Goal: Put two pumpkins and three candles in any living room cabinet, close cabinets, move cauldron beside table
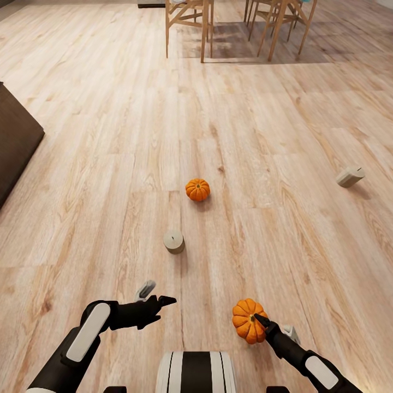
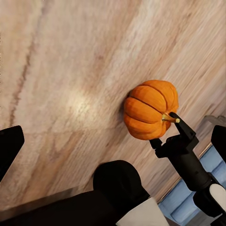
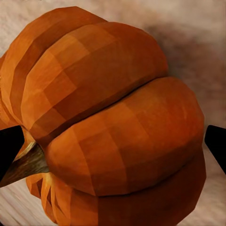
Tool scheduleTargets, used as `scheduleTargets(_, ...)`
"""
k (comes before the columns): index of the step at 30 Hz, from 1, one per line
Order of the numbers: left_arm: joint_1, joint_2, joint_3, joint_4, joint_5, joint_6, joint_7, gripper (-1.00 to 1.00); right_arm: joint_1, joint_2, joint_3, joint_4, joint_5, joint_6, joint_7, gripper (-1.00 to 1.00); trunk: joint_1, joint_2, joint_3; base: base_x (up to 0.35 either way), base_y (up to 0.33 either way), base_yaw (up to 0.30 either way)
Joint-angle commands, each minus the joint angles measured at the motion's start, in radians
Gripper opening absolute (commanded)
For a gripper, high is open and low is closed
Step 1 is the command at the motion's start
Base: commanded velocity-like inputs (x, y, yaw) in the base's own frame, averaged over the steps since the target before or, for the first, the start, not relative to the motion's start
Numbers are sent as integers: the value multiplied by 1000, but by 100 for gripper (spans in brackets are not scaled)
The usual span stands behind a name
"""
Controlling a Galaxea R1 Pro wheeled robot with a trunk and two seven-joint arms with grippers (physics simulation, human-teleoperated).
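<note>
Counting from the head view: two ribbed orange pumpkins, the far pumpkin (image 1: 197, 189) mid-floor and the near pumpkin (image 1: 248, 320) held by the right gripper (image 1: 261, 322); two stubby grey-beige candles lie on the plank floor (image 1: 109, 136). The left gripper (image 1: 164, 299) reaches forward, jaws' state unclear. Left wrist view: near pumpkin (image 2: 150, 109) pinched at its stem. Right wrist view: its faceted lobes (image 3: 113, 117) between both fingertips.

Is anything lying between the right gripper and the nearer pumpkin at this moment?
Nothing visible. The right gripper is already at the nearer pumpkin, a fingertip by its stem. In the right wrist view the pumpkin sits between the two dark fingertips, with only floor behind it.
</note>
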Motion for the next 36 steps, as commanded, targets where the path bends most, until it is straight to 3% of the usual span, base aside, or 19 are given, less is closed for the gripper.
scheduleTargets(1, -1, 1, -1, 0, 7, 2, 6, 100, 1, 0, 19, 4, 8, 0, -24, -100, 0, 0, -1, 0, 0, 0)
scheduleTargets(8, -1, 1, -1, 0, 7, 1, 6, 100, 1, 1, 19, 3, 8, 0, -24, -100, -1, 1, 11, 0, 0, 0)
scheduleTargets(20, -1, 0, 0, 0, 7, 1, 6, 100, 1, 1, 19, 3, 8, 0, -24, -100, -1, 1, 11, 0, 0, 0)
scheduleTargets(36, -1, 0, -1, 1, 7, 1, 6, 100, 1, -1, 19, 5, 8, -1, -24, -100, -8, 4, 73, 0, 0, 0)
